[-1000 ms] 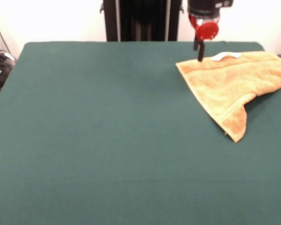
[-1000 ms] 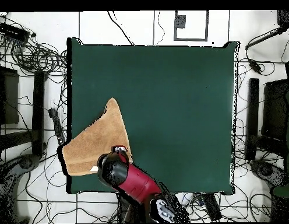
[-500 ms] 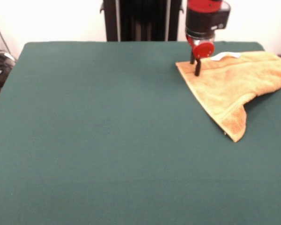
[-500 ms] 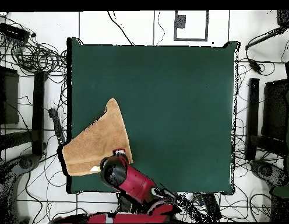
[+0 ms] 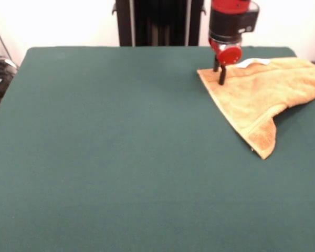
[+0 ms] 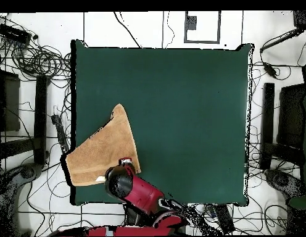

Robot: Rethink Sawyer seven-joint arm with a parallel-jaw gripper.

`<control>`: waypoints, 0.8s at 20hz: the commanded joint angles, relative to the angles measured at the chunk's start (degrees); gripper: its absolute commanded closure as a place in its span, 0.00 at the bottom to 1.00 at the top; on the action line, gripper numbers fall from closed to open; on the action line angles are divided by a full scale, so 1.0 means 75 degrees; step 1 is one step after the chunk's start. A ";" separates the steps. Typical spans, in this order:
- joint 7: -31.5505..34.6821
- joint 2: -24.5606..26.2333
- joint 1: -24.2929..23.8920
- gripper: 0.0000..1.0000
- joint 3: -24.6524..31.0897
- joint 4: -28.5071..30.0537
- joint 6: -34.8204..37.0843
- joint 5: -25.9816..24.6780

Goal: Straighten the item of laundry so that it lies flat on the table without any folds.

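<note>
The item of laundry (image 5: pixel 260 97) is an orange-yellow towel lying folded into a rough triangle at the far right of the table (image 5: pixel 121 147), with a white tag (image 5: pixel 250 62) at its far edge. One end reaches the table's right edge. My gripper (image 5: pixel 219 73) stands low over the towel's far left corner, open, its two dark fingertips (image 5: pixel 222 79) a little apart and both just inside the corner's edge. In the overhead view the towel (image 6: pixel 101 150) lies at the table's (image 6: pixel 180 92) lower left, and the red arm (image 6: pixel 134 188) hides the gripper.
Cables and stands ring the table on the floor in the overhead view. The towel's left end hangs at the table's left edge (image 6: pixel 73 160) there. The robot's black pedestal (image 5: pixel 157 23) rises behind the far edge.
The gripper has come down from above the towel's far edge to its corner. Over the last half second it has hardly moved. The towel lies as before.
</note>
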 commanded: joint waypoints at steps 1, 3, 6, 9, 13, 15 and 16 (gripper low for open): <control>0.1550 0.2178 0.0528 1.00 0.0526 -0.1366 -0.0544 0.0757; 0.1432 0.2164 0.0645 1.00 0.0424 -0.1402 -0.0429 0.0801; 0.1448 0.2066 0.0610 1.00 0.0414 -0.1348 -0.0260 0.0799; 0.1484 0.1983 0.0624 1.00 0.0390 -0.1288 -0.0222 0.0771; 0.1492 0.1916 0.0577 1.00 0.0411 -0.1251 -0.0186 0.0705; 0.1308 0.1745 0.0506 1.00 0.0327 -0.1163 0.0028 0.0602; 0.1120 0.1592 0.0406 1.00 0.0262 -0.1072 0.0211 0.0467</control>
